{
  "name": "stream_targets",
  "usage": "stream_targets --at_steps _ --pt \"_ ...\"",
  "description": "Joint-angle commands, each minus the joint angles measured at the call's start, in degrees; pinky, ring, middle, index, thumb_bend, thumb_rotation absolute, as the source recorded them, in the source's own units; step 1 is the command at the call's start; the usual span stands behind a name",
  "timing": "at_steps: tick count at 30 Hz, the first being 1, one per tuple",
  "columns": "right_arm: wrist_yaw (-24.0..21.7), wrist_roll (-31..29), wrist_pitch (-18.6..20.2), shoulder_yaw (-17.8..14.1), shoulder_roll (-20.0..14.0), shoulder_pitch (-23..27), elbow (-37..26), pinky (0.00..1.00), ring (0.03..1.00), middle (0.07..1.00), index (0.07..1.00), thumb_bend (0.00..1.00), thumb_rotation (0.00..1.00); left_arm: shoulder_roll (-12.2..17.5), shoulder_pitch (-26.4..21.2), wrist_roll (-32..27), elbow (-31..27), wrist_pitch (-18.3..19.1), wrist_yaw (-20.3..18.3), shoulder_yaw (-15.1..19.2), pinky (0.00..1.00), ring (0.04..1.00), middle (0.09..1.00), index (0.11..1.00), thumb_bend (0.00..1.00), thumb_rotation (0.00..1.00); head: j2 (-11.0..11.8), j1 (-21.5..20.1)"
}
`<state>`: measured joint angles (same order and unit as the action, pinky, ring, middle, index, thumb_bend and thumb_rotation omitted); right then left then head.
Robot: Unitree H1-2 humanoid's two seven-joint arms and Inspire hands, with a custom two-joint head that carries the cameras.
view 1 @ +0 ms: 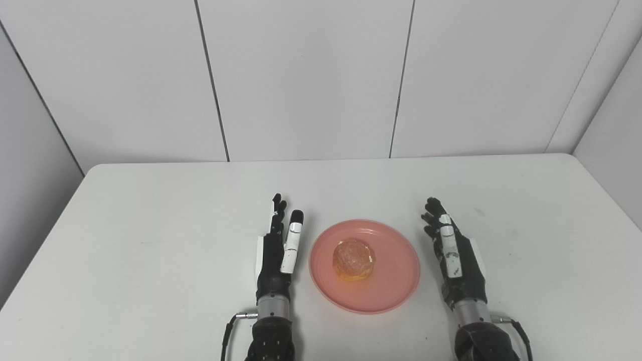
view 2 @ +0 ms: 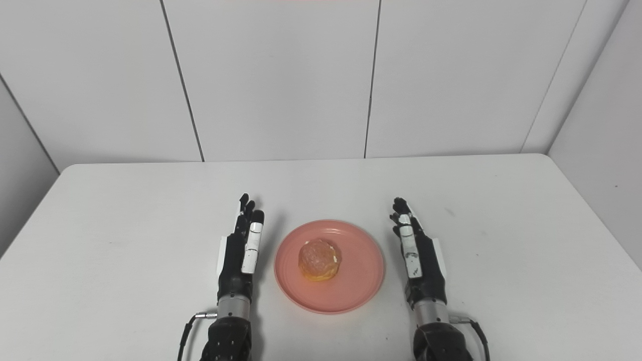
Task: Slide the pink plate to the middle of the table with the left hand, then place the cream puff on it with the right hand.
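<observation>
One pink plate (view 1: 396,281) bears one cream puff (view 1: 353,258); both hands' fingers (view 1: 293,233) spread, empty.

Golden cream puff (view 1: 353,259) left of centre on pink plate (view 1: 396,286)

No readable text, labels or numbers anywhere, as far as these views resolve

Pink plate (view 1: 396,286), plain salmon-pink with no pattern; on it a golden-brown cream puff (view 1: 353,259) with pale cream flecks at its sides. White table (view 1: 150,240), faint grey smudges toward the right. Left hand (view 1: 277,253) and right hand (view 1: 454,253) both black with white panels, silver wrists.
</observation>
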<state>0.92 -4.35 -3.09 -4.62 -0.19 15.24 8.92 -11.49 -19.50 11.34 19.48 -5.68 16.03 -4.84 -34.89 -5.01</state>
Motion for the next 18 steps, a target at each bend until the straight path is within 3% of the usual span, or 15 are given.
stream_targets --at_steps 1,18 --pt "-0.36 -0.34 0.26 0.30 0.17 -1.00 -0.56 0.94 0.918 0.920 0.884 0.83 0.96 -0.45 2.75 -0.15 0.99 1.32 -0.01 0.22 1.00 0.991 0.967 0.994 0.70 1.00 0.05 0.05" --pt "-0.29 0.21 1.16 0.92 -0.17 -2.03 -1.46 0.92 0.894 0.899 0.863 0.85 0.94 -0.72 2.50 0.01 0.78 2.18 0.01 0.11 1.00 0.977 0.945 0.978 0.73 1.00 -0.14 0.01"
